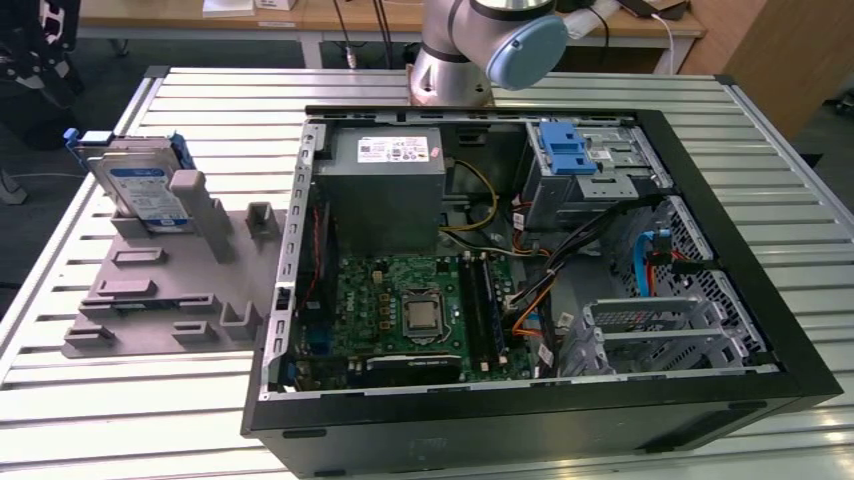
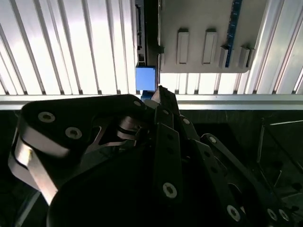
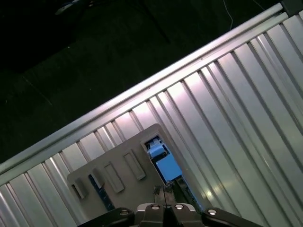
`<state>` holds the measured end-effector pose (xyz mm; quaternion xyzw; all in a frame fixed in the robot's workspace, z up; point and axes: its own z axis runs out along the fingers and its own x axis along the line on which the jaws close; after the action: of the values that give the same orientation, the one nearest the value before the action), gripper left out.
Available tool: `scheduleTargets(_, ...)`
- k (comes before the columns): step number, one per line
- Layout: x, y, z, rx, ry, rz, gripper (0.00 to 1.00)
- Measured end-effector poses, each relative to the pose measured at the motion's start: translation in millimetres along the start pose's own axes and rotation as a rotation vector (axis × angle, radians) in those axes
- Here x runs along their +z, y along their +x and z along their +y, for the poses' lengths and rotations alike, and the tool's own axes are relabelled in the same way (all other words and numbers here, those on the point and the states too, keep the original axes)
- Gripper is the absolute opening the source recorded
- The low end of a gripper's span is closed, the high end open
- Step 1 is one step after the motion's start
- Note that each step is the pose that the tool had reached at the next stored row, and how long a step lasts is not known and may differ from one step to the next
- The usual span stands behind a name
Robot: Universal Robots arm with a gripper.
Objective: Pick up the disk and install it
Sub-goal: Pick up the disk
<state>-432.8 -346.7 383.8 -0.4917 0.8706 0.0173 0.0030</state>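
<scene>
Grey arm (image 1: 447, 70), pale blue joint cap (image 1: 527, 50), black tool (image 3: 164, 191), silver screws (image 2: 169, 190)

Flat rectangular silver hard drive (image 1: 142, 190), white-and-blue label, clipped in blue plastic carrier frame (image 1: 96, 138). Stands on edge, leaning slightly back, label face toward exterior camera. Sits in slot of grey plastic stand (image 1: 160, 290) on slatted metal table (image 1: 80, 400), at exterior view's left, outside open black computer case (image 1: 787, 350). Blue frame end (image 2: 145, 78) (image 3: 164, 164) visible in both wrist views.

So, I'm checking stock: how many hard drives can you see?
1: the disk stands on edge in the gray holder, at the exterior view's left of the computer case. Another may hide behind it or in the case's bays.
</scene>
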Motion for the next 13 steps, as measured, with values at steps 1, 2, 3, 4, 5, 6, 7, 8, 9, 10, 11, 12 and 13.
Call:
scheduleTargets(1,0.1,0.0,0.0,-0.017,-0.0003,0.0005,0.11)
scheduleTargets(2,0.2,0.0,0.0,-0.035,-0.0008,0.0009,0.11)
scheduleTargets(3,0.3,0.0,0.0,-0.051,-0.0011,0.0014,0.11)
scheduleTargets(4,0.4,0.0,0.0,-0.068,-0.0014,0.0018,0.11)
scheduleTargets(5,0.4,0.0,0.0,-0.083,-0.0015,0.002,0.11)
scheduleTargets(6,0.5,0.0,0.0,-0.098,-0.0015,0.0023,0.11)
scheduleTargets(7,0.6,0.0,-0.1,-0.113,-0.0016,0.0025,0.11)
scheduleTargets(8,0.7,0.0,-0.1,-0.128,-0.0017,0.0028,0.11)
scheduleTargets(9,0.7,0.0,-0.1,-0.143,-0.0017,0.0031,0.11)
scheduleTargets(10,0.8,0.1,-0.1,-0.158,-0.0018,0.0033,0.11)
scheduleTargets(11,0.9,0.1,-0.1,-0.175,-0.0019,0.0037,0.11)
scheduleTargets(12,0.9,0.1,-0.1,-0.19,-0.002,0.0039,0.11)
scheduleTargets(13,0.9,0.1,0.0,-0.203,-0.002,0.0041,0.11)
